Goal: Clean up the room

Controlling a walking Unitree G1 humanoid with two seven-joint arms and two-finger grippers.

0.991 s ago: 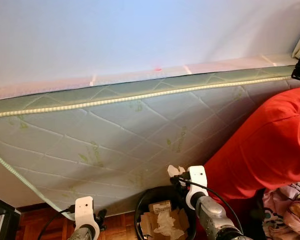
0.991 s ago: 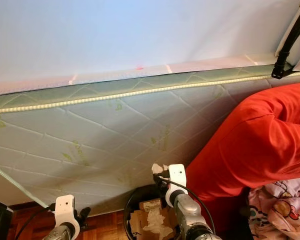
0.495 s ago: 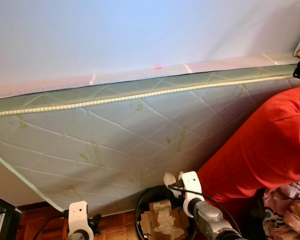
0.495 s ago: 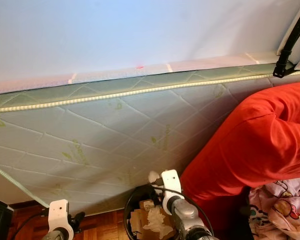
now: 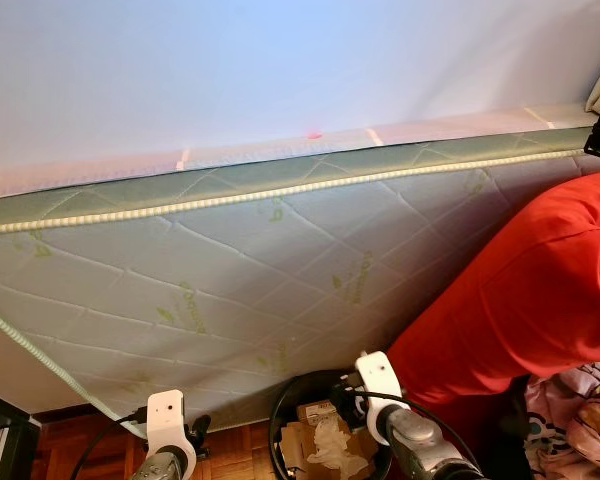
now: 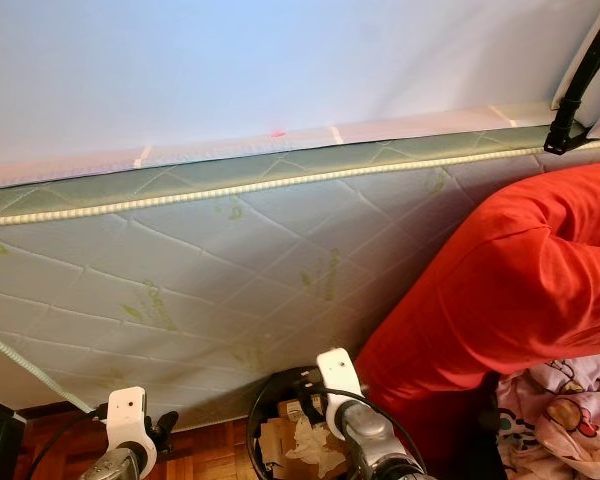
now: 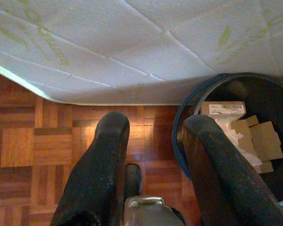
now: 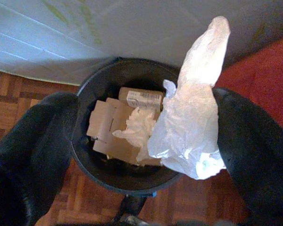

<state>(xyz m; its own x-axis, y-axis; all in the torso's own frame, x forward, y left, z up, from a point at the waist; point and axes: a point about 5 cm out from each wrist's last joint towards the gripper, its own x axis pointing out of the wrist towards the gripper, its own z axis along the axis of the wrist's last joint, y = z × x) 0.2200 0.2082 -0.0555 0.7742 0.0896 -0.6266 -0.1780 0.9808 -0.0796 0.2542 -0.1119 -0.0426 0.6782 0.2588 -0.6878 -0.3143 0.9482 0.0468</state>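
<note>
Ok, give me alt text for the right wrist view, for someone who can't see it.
The right gripper hangs open over a black bin, a crumpled white plastic bag against one finger. The bin holds cardboard pieces and paper, and stands on wood floor beside a mattress.

Home bedroom: quilted mattress [image 5: 230,280] under pale sheet [image 5: 280,70], red blanket [image 5: 520,290], cartoon-print bedding [image 5: 580,415], wood parquet floor [image 7: 28,141], black wastebasket [image 8: 92,89] beside bed.

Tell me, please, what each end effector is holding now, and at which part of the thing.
The right end effector has crumpled white plastic against one finger, above the bin; its fingers are apart. The left end effector holds nothing.
</note>
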